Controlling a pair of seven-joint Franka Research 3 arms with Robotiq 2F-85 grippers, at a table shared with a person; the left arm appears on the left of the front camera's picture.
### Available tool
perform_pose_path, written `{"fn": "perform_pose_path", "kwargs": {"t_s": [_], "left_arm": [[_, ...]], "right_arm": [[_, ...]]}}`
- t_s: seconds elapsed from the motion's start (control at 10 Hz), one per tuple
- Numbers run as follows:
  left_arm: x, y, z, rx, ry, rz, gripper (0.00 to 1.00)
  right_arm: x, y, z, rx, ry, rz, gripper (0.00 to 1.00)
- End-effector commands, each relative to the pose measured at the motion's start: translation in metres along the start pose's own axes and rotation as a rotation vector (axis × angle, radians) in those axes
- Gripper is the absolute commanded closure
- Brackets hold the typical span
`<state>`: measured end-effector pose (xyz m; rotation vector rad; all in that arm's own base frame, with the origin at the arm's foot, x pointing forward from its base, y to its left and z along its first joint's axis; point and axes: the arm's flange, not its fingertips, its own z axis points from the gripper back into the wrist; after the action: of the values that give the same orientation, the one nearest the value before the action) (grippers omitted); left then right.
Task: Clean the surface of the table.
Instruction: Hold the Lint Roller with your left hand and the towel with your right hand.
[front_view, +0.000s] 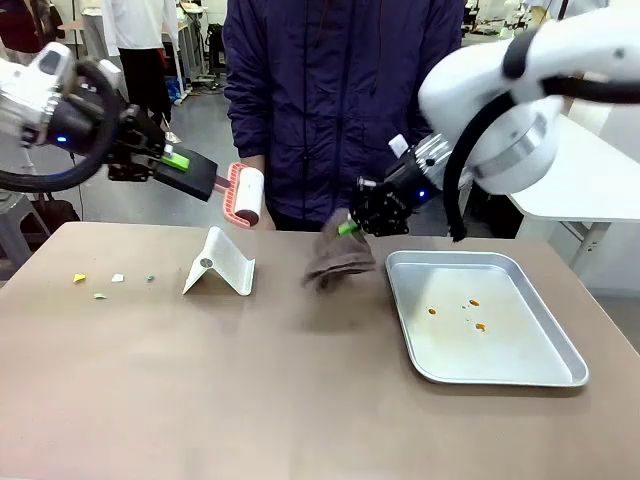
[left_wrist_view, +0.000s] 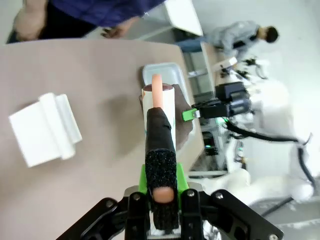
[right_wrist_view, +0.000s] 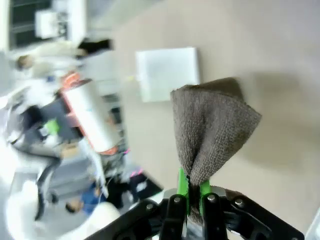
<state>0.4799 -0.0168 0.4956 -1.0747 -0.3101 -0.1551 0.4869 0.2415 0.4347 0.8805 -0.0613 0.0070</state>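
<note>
The left gripper is clamped on the black handle of a lint roller, held level in the air above the far edge of the table. The right gripper pinches a bunched corner of a brown cloth, which hangs limp just left of a metal tray. Its lower folds hang in the air above the tabletop. The table spreads under everything, a matte tan top that is likely stiff and heavy. It offers nothing to grasp, so it is best worked by pressing and dragging across it. A few small scraps lie near its left end, well apart from both tools. A white folded stand sits between them and the cloth and looks light enough to slide if bumped. Orange crumbs lie in the tray.
</note>
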Motion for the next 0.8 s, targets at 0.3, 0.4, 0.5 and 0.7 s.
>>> {"fn": "perform_pose_path", "kwargs": {"t_s": [0.3, 0.4, 0.5, 0.7], "left_arm": [[-0.079, 0.063, 0.091, -0.184, 0.007, 0.03, 0.97], [-0.098, 0.073, 0.101, -0.17, 0.008, 0.034, 0.97], [-0.117, 0.086, 0.115, -0.175, 0.048, 0.009, 0.97], [-0.144, 0.119, 0.141, -0.273, 0.043, 0.004, 0.97]], "right_arm": [[-0.147, -0.089, 0.09, 0.319, 0.032, 0.077, 1.0], [-0.175, -0.108, 0.111, 0.329, -0.118, 0.059, 1.0], [-0.198, -0.136, 0.135, 0.35, -0.269, 0.042, 1.0], [-0.224, -0.176, 0.167, 0.388, -0.438, 0.003, 1.0]]}}
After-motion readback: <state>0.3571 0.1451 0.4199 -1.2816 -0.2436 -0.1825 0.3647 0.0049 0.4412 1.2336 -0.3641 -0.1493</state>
